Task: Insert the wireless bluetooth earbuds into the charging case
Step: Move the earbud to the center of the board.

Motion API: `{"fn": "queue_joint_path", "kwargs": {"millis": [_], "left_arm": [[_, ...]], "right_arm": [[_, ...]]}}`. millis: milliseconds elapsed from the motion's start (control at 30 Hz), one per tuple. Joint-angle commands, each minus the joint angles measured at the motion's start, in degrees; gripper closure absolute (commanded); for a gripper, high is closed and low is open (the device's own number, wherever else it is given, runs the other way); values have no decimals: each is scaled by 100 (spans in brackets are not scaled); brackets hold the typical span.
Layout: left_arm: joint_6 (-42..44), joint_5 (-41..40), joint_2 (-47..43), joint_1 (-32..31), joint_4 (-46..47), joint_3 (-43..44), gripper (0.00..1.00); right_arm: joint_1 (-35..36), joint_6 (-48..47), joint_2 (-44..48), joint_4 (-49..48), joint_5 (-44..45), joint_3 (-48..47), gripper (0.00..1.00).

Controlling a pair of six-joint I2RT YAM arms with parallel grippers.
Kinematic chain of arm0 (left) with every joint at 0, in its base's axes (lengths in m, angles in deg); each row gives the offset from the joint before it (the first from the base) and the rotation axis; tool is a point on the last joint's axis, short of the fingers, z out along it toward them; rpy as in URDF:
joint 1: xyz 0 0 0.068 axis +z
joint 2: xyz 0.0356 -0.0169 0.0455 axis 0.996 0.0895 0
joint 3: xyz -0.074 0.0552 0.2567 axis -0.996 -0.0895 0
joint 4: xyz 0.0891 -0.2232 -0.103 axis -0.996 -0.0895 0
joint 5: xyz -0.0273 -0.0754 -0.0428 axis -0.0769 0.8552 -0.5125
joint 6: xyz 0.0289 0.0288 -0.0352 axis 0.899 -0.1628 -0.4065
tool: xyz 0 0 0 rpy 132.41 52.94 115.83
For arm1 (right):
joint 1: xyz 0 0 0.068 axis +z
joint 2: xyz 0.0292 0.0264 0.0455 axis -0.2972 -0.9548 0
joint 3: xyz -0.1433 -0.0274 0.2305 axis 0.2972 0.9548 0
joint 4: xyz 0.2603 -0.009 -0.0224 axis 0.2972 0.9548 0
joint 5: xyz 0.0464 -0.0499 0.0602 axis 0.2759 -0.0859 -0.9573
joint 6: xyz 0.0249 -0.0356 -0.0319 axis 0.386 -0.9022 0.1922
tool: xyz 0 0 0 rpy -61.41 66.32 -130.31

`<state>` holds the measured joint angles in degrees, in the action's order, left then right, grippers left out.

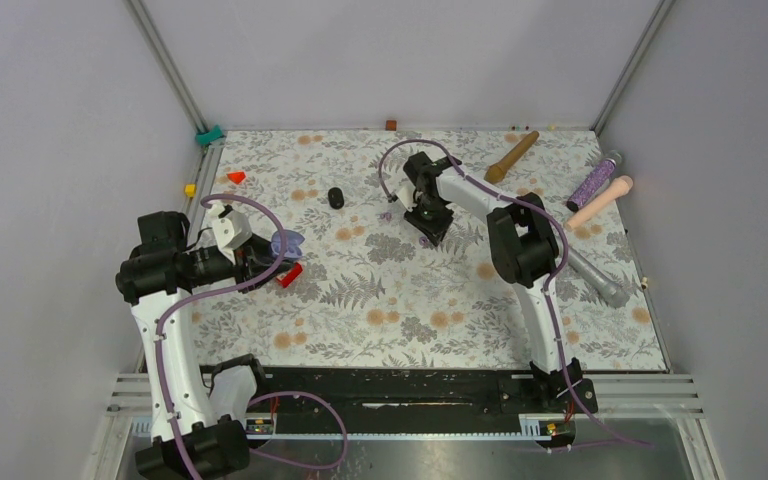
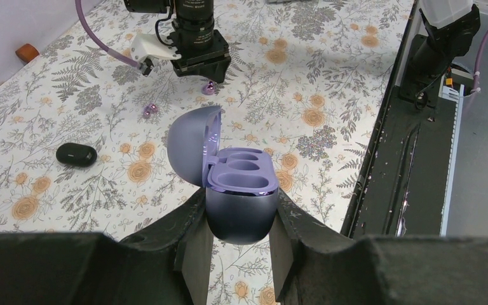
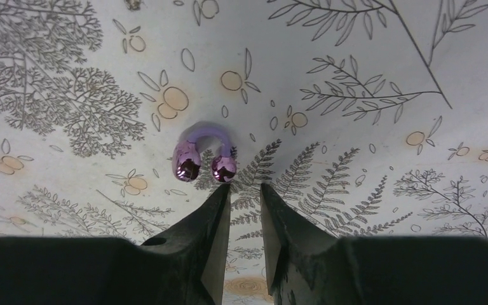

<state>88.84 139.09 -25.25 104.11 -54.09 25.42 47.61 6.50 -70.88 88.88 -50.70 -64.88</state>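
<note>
Two-armed pickup: pinching open case [image 2: 239, 219] in left gripper [image 2: 240, 203], holding right gripper [image 3: 244, 190] slightly spread beside purple earbud [image 3: 187, 159] near middle of table; next, straddle, squeeze.

Plain grey walls [image 1: 390, 60], floral-print tabletop [image 1: 410, 320], metal corner posts [image 1: 165, 65], black front rail [image 1: 400, 385]

The floral table [image 1: 410, 300] bears a black case [image 1: 336, 197], a purple earbud [image 3: 187, 159] (glossy), and a possibly wooden handle [image 1: 512, 157].

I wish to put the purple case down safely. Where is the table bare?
The widest bare patch is the near middle of the cloth, bordered by the charging case, the right arm and the black rail. Crowded: the far right, with wooden handle, glitter stick, pink handle.
</note>
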Motion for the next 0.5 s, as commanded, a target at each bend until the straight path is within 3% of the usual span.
{"fn": "queue_joint_path", "kwargs": {"millis": [0,200,467], "left_arm": [[167,333,-18,66,41,10,100],[179,335,-28,95,34,3,100],[194,358,-45,136,45,-26,100]], "right_arm": [[53,164,68,-128,642,-93,69],[26,308,-75,-302,1276,-356,69],[74,289,-519,262,413,-1073,69]]}}
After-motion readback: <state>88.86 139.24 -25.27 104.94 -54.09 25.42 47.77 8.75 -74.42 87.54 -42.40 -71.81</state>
